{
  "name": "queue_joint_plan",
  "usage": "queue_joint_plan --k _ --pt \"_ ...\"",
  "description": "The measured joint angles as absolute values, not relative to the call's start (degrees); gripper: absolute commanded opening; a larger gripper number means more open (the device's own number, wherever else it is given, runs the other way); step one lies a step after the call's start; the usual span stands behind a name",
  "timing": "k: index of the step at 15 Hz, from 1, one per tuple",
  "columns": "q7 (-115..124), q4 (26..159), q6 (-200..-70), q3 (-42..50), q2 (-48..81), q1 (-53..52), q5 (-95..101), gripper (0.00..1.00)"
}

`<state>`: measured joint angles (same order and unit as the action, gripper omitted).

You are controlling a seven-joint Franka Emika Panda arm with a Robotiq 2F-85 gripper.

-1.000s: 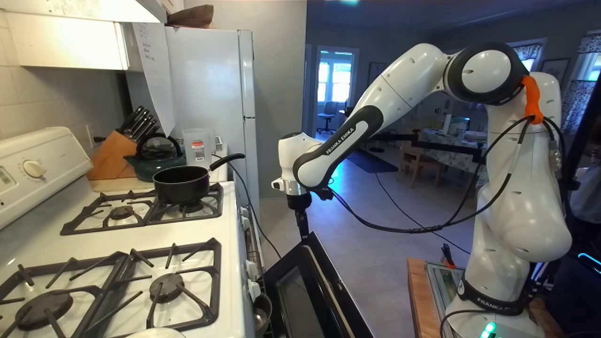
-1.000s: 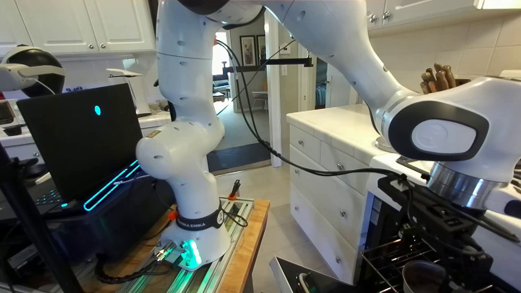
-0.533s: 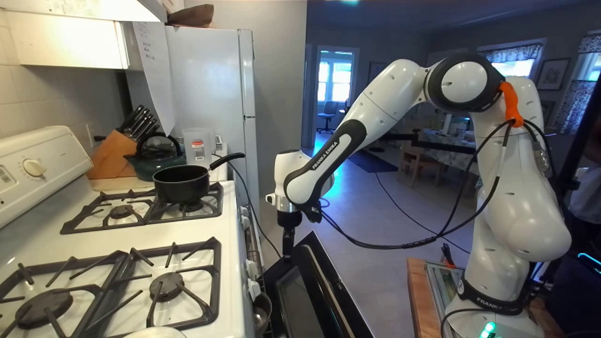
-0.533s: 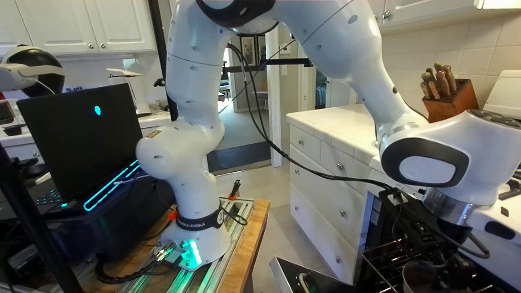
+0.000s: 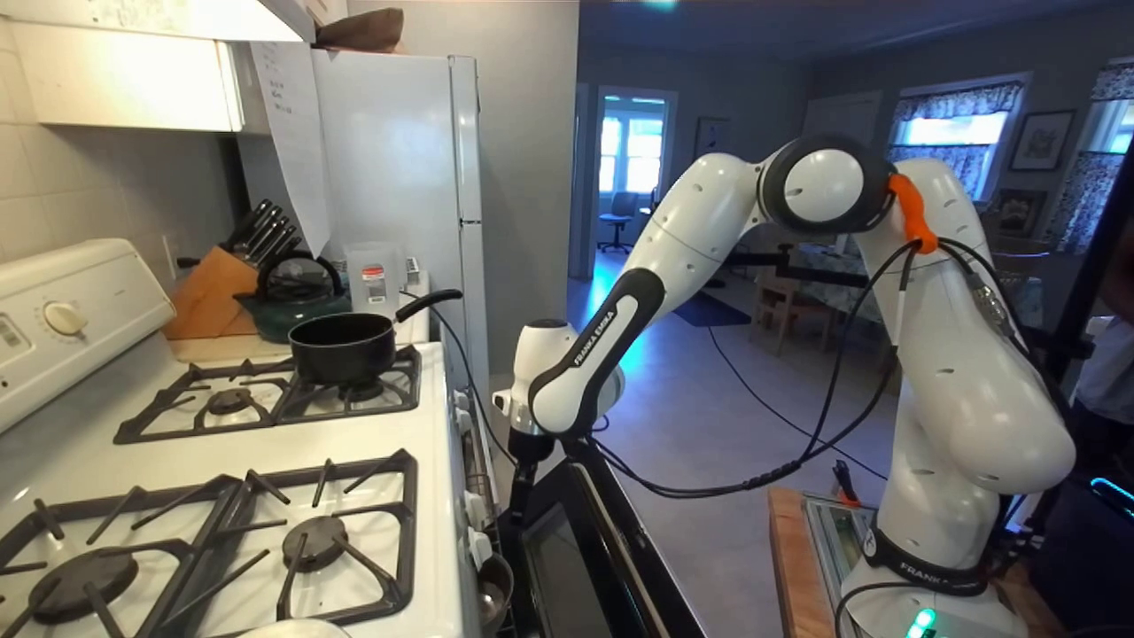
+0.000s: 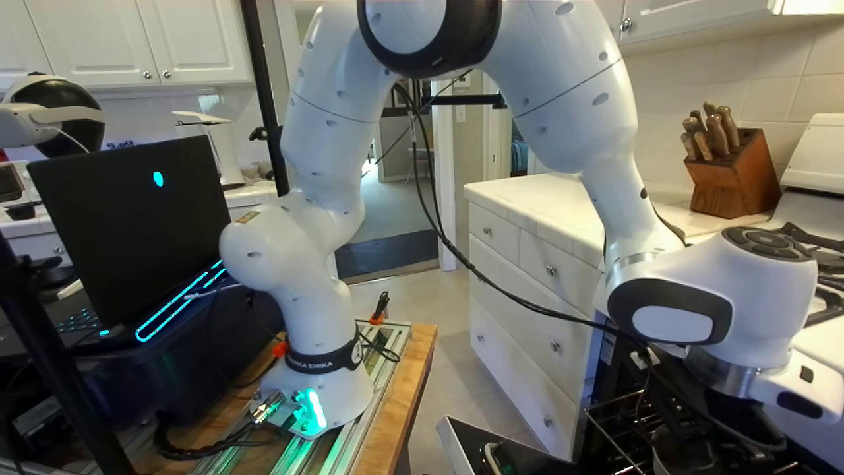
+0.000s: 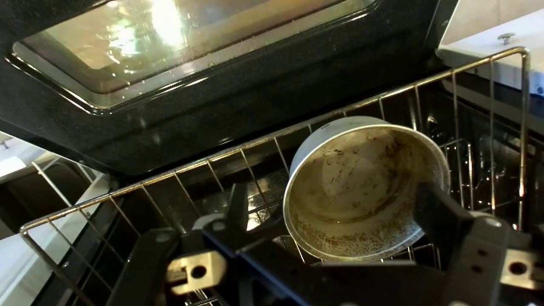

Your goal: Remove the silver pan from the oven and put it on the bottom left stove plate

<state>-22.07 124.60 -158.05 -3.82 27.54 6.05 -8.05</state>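
The silver pan stands on the wire oven rack, not yet lifted. In my wrist view it lies in front of the gripper, somewhat to the right of its middle. The jaws are spread wide and hold nothing. The left finger is outside the left wall, apart from it; the right finger covers part of the right rim. Whether its tip is inside the pan or only hangs above it, I cannot tell.

The pan is round and I see no handle, so there is no long axis to follow. I judge that one finger should go inside the wall and one outside, and for this I probably must shift sideways before I close.

Around it the room is narrow. Beyond the pan runs the front edge of this rack, and beyond this the open oven door. In an exterior view the control knobs stick out just above the pan, so a straight lift could knock them. The front-left burner, which I take as the goal, is under its black grate. The black long-handled pot stands farther along the cooktop, I think out of this path.
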Motion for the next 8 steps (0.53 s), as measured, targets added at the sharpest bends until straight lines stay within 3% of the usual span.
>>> queue_joint_plan --k 8 --pt "-22.0 118.42 -161.0 -6.53 36.65 8.24 -7.61 1.0"
